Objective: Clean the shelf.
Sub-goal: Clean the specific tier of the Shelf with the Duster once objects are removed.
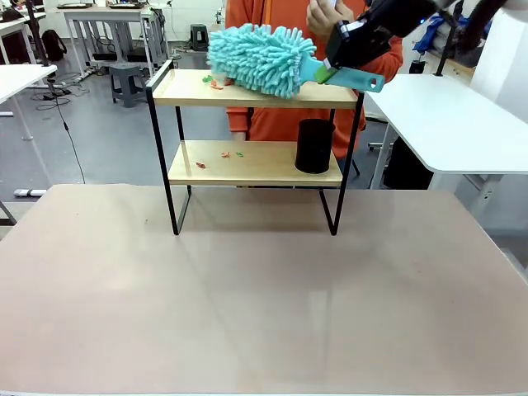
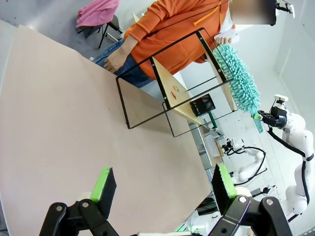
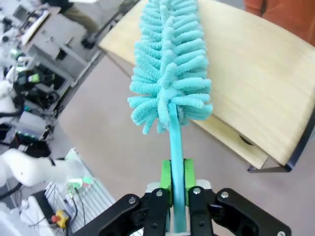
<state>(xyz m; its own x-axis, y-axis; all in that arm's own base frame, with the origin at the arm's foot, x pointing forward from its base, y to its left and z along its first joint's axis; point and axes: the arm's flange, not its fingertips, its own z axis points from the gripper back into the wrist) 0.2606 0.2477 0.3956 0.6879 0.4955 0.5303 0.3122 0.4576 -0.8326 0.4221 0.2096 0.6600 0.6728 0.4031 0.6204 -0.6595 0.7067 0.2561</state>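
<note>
The shelf (image 1: 247, 93) stands at the table's far middle, two wooden boards in a black frame. My right gripper (image 1: 332, 69) is shut on the handle of a turquoise fluffy duster (image 1: 258, 58), whose head is held above the top board. Small red and green scraps (image 1: 216, 82) lie at the top board's left end, and more scraps (image 1: 223, 154) lie on the lower board. In the right wrist view the gripper (image 3: 177, 181) clamps the handle, with the duster head (image 3: 170, 64) over the top board (image 3: 256, 83). My left gripper (image 2: 163, 184) hangs open above the table, far from the shelf (image 2: 172, 88).
A black cup (image 1: 314, 146) stands at the right end of the lower board. A person in an orange top (image 1: 280, 124) stands just behind the shelf. White tables (image 1: 445, 115) flank the far side. The brown tabletop (image 1: 247, 305) stretches in front of the shelf.
</note>
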